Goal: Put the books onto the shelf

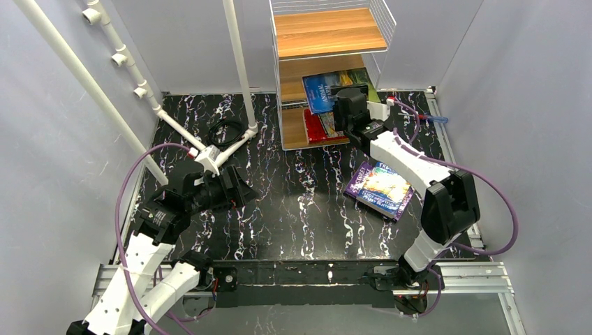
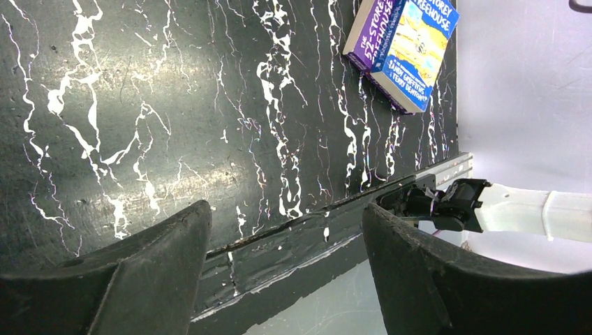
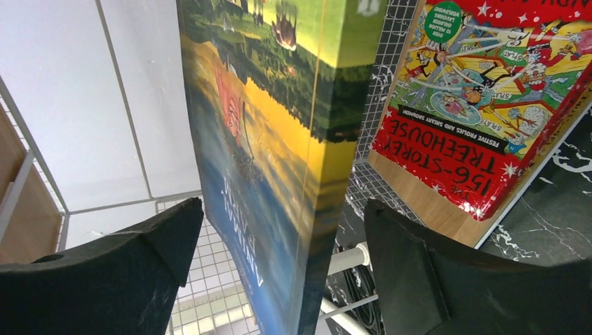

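Blue landscape book on middle board of shelf, top centre, inside my right pincer, spread wide, not gripping. Red book on board below. Left pincer agape, empty, over table, lower left.

I see the shelf at the top centre of the overhead view, a tall white wire rack with three brown wooden boards. The blue landscape book sits askew on the middle board, its title readable in the right wrist view. The red illustrated book lies flat, cover up, on the bottom board near its front edge. Right of centre, well apart from the shelf, the blue cartoon book lies flat on the purple book, slightly offset.
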Available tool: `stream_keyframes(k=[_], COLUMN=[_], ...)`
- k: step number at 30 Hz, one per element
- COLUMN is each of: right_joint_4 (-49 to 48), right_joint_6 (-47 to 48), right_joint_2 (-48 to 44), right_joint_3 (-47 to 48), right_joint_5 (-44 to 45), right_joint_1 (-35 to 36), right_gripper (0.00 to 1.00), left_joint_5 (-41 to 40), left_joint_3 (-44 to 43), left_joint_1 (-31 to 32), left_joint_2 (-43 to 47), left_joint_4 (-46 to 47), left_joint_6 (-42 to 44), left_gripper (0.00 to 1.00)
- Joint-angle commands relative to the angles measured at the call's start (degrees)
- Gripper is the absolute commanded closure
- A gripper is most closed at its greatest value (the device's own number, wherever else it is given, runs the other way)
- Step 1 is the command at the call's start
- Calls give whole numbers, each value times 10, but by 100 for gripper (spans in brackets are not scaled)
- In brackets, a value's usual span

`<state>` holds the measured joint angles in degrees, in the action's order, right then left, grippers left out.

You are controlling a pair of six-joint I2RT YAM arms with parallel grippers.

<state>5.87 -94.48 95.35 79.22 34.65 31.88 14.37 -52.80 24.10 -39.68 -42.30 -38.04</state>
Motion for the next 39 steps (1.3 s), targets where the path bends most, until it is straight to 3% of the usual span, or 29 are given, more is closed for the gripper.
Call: stream_keyframes(k=[1,9,18,21,23,25,39], right_joint_4=[-29,-80,-124,-128,-127,-123,-160], right_joint_6=[9,53,47,47,47,42,19], right_joint_2=[-58,-103,-116,-119,-121,-123,-87], right_joint_3=[-26,-72,-115,-120,-122,-123,-86], right_joint_5=[15,0,-30,-28,-25,-21,43], right_joint_1=[-2,-2,-2,-2,-2,-2,-2], right_gripper=[9,13,37,53,80,99,99], left_joint_5=[11,15,23,22,22,23,23], left_joint_3=[12,19,19,20,21,24,20], left_joint_1=[-4,-4,-3,-3,-3,-4,-3], left_joint_2=[-1,-1,-8,-6,-6,-6,-12], left_joint_4=[5,13,26,26,26,27,27], left_joint_6=[0,-2,-4,-2,-3,-2,1], left_gripper=[23,23,23,23,23,23,23])
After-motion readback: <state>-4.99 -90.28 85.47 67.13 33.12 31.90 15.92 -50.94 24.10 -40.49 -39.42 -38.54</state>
